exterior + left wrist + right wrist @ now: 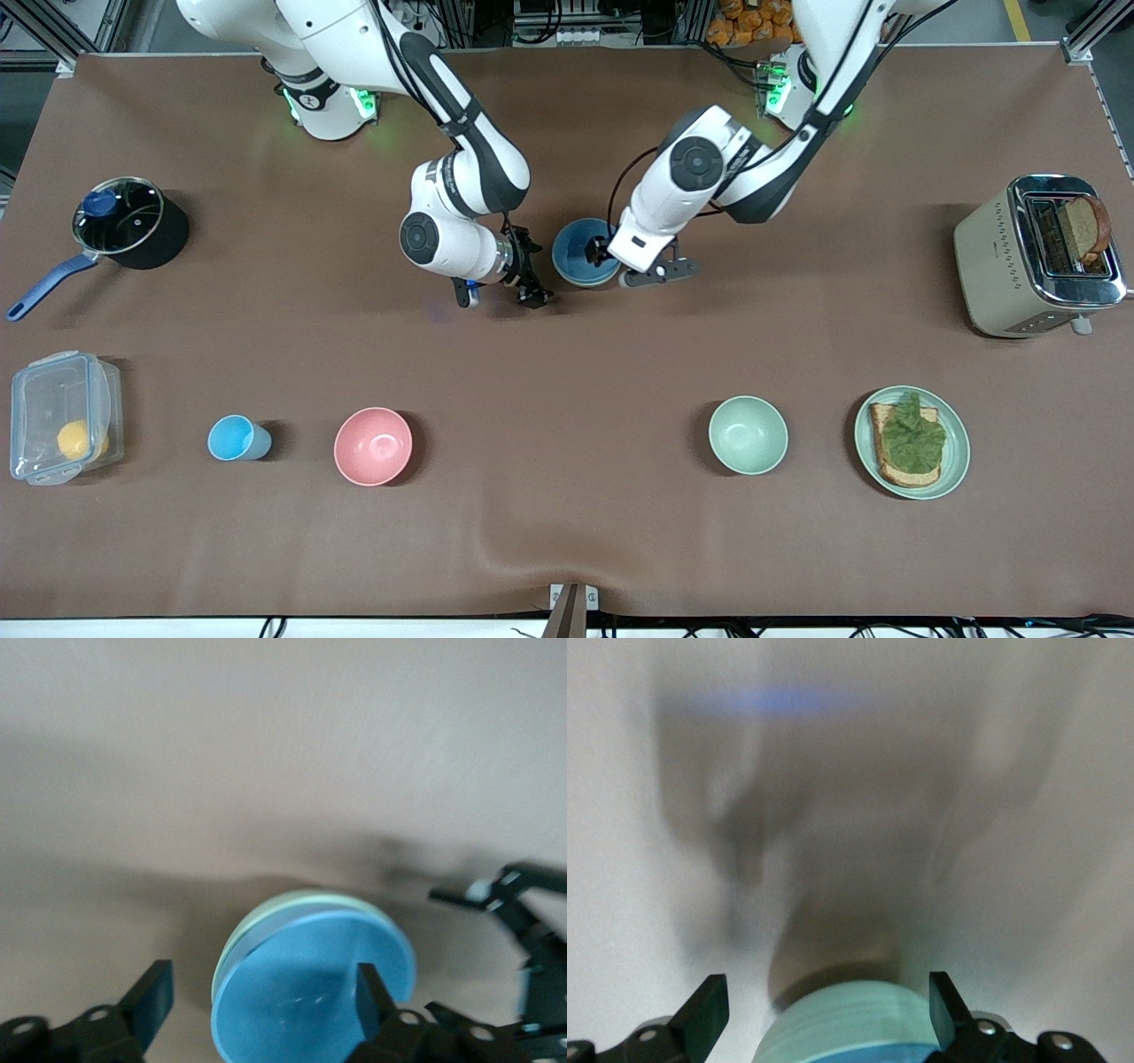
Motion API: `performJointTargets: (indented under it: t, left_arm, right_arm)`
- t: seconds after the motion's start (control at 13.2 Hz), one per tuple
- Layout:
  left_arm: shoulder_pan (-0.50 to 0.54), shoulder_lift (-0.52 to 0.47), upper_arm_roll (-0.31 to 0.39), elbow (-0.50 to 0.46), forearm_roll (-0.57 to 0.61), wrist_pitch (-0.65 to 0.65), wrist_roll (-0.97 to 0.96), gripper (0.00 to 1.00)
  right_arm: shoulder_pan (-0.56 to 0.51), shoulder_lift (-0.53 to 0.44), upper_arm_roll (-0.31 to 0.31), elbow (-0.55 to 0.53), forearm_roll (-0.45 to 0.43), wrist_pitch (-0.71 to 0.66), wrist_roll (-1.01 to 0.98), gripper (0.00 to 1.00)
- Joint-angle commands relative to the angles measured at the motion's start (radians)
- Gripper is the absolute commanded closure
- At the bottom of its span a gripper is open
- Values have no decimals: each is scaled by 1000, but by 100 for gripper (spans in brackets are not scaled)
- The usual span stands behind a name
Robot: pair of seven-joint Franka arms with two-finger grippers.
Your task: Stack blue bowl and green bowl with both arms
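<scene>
With blue bowl (580,253) nested in green bowl (266,923) mid-table, left gripper (603,251) spread wide, straddling the blue rim, right gripper (496,291) wide beside the stack, toward right arm's end.

The blue bowl (580,251) stands on the table (567,532) between the two grippers. The left gripper (605,251) is at its rim, on the side toward the left arm's end. The right gripper (534,288) is just beside the bowl, low by the table. A mint-green bowl (748,434) and a pink bowl (373,446) stand nearer to the camera.
</scene>
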Motion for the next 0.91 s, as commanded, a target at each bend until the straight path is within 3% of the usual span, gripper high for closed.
performJointTargets:
  t: [0.0,0.45,0.6,0.83]
  left_arm:
    - [81,-113,-2,84,1,-182,-7,0]
    - [240,-139,-2,392,91,-515,27,0]
    - [301,-139,-1,474,91,-600,90,0]
    - [401,-172,-2,494,91,-684,227,0]
  right_arm:
    - [-12,-70,-63,-42,-95,-123,-12,0]
    - [-10,-155,-305,-42,-296,-464,-211,0]
    - [-10,-176,-348,-40,-376,-501,-228,0]
    - [-12,-188,-373,-39,-422,-522,-242,0]
